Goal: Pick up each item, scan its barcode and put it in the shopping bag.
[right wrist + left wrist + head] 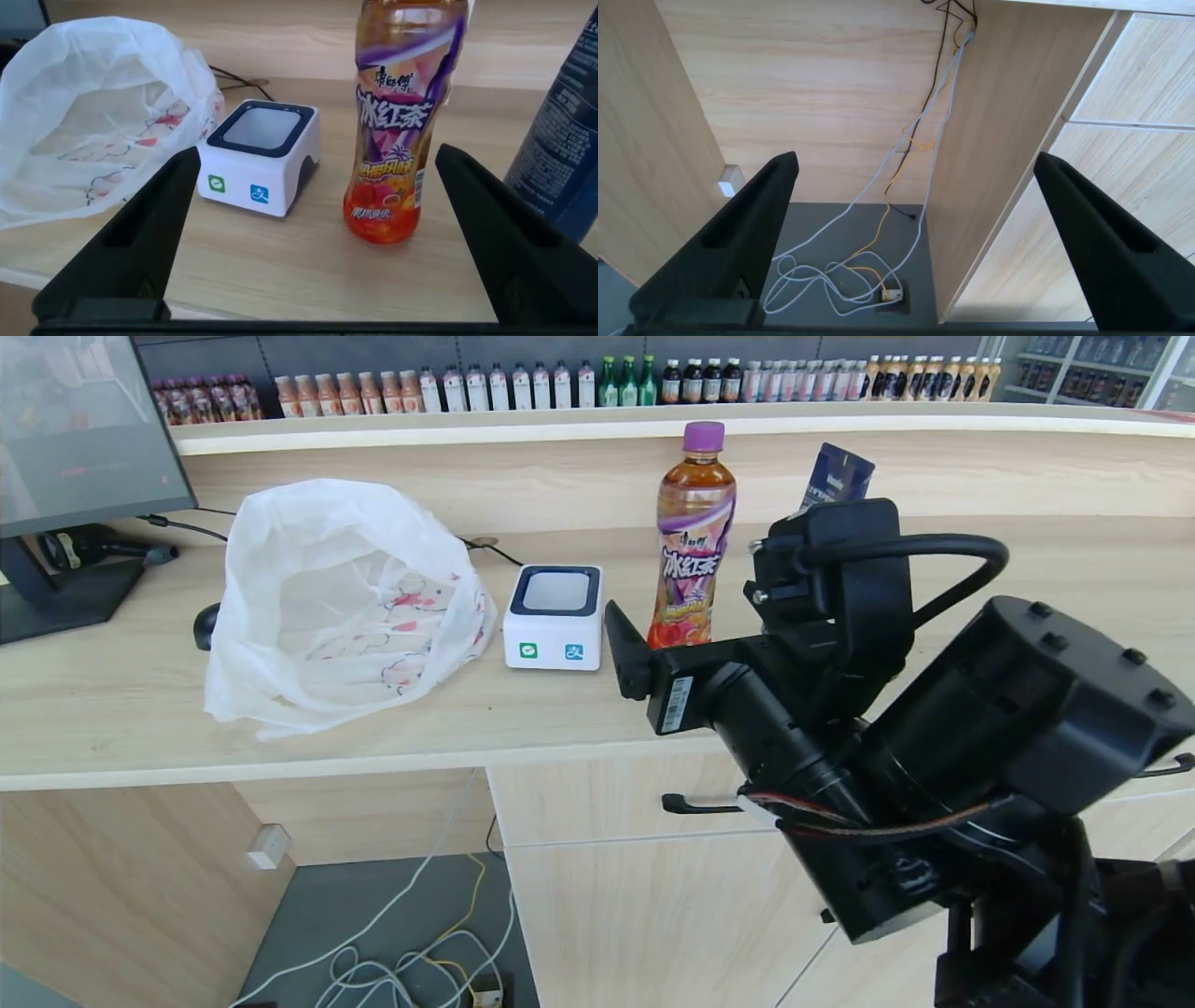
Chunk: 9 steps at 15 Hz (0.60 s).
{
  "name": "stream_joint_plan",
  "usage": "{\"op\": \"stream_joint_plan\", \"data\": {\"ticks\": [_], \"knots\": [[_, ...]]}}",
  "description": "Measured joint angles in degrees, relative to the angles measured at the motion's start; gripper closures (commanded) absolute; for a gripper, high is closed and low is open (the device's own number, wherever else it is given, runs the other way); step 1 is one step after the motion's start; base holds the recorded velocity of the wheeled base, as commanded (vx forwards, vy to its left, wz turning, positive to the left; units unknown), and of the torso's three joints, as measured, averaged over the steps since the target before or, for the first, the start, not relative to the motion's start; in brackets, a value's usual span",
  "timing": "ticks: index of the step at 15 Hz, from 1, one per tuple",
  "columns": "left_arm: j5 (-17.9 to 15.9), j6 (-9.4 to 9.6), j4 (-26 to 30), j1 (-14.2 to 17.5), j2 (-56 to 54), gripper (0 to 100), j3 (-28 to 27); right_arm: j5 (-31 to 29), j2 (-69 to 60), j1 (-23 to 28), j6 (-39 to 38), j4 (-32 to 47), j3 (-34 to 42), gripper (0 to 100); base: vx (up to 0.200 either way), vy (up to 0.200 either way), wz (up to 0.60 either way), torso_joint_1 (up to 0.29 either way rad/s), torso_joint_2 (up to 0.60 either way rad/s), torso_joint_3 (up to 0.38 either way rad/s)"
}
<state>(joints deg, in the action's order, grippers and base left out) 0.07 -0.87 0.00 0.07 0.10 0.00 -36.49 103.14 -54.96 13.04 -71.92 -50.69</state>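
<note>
Nearest, my right gripper (318, 154) is hanging spread wide and empty over the counter, just short of the bottle, while my left gripper (915, 159) is hanging open lower down, over cables (850, 271). I am facing the bottle (693, 537), which is standing upright beside the scanner (554, 616). I am judging this the first pick: pushing in and closing round the bottle's middle without tipping it. Crowding it are the scanner and a blue pack (836, 476) behind. Farther left, the bag (345, 597) is sitting open.

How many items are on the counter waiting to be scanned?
2: a tea bottle right of the scanner, and a dark blue pack partly behind the right arm, which may hide more.
</note>
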Motion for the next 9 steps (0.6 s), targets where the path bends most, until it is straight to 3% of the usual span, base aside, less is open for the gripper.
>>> {"op": "stream_joint_plan", "data": {"ticks": [9], "knots": [[0.0,0.00,0.0,0.0,0.0,0,0.0,5.2,3.1,5.8,1.4,5.3,-4.4,0,0.000,0.000,0.00,0.000,0.00,0.000]]}}
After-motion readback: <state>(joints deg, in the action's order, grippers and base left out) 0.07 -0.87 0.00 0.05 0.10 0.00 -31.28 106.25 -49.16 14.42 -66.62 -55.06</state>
